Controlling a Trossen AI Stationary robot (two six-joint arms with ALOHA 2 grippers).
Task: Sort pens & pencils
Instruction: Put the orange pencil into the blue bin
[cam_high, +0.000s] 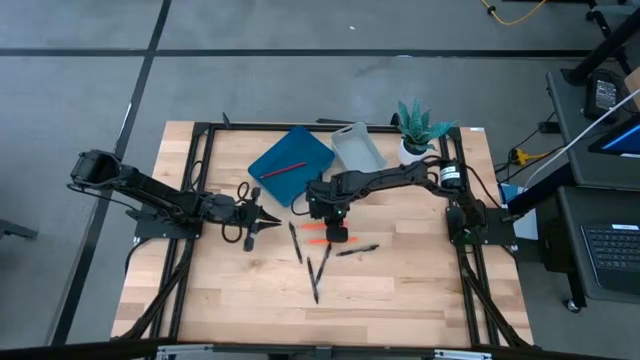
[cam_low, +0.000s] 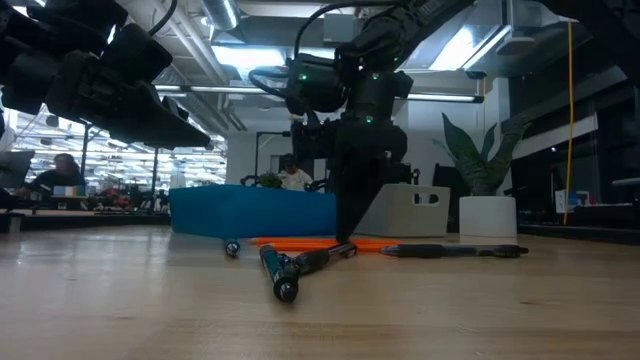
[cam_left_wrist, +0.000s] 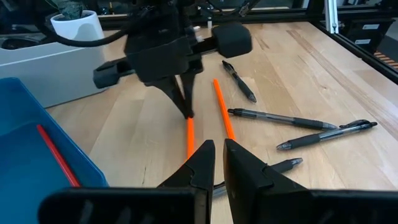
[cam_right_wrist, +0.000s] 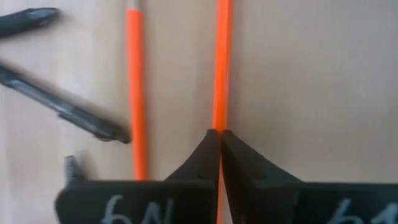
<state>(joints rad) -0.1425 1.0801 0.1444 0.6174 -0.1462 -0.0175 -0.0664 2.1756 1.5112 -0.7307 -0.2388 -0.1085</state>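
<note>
Two orange pencils lie side by side on the wood at mid-table: one (cam_right_wrist: 135, 93) is loose, and my right gripper (cam_right_wrist: 219, 134) is shut just above the other (cam_right_wrist: 221, 62), reaching down towards it (cam_high: 325, 228). Several black pens (cam_high: 296, 242) (cam_left_wrist: 280, 118) lie flat and scattered around them. A red pencil (cam_high: 283, 168) lies in the blue tray (cam_high: 300, 150). My left gripper (cam_left_wrist: 219, 149) hangs shut above the table (cam_high: 270, 220), left of the pencils, with nothing in it. My right gripper's fingertips meet just above the orange pencil, with nothing between them. The fingers come steeply from above, set across the pencil. The pencil still lies flat on the table (cam_low: 300, 241).
A grey tray (cam_high: 357, 147) stands beside the blue one at the table's far side, with a potted plant (cam_high: 420, 130) at the far right. Bare wood stretches toward the near edge (cam_high: 320, 320). People and shelving show in the room behind.
</note>
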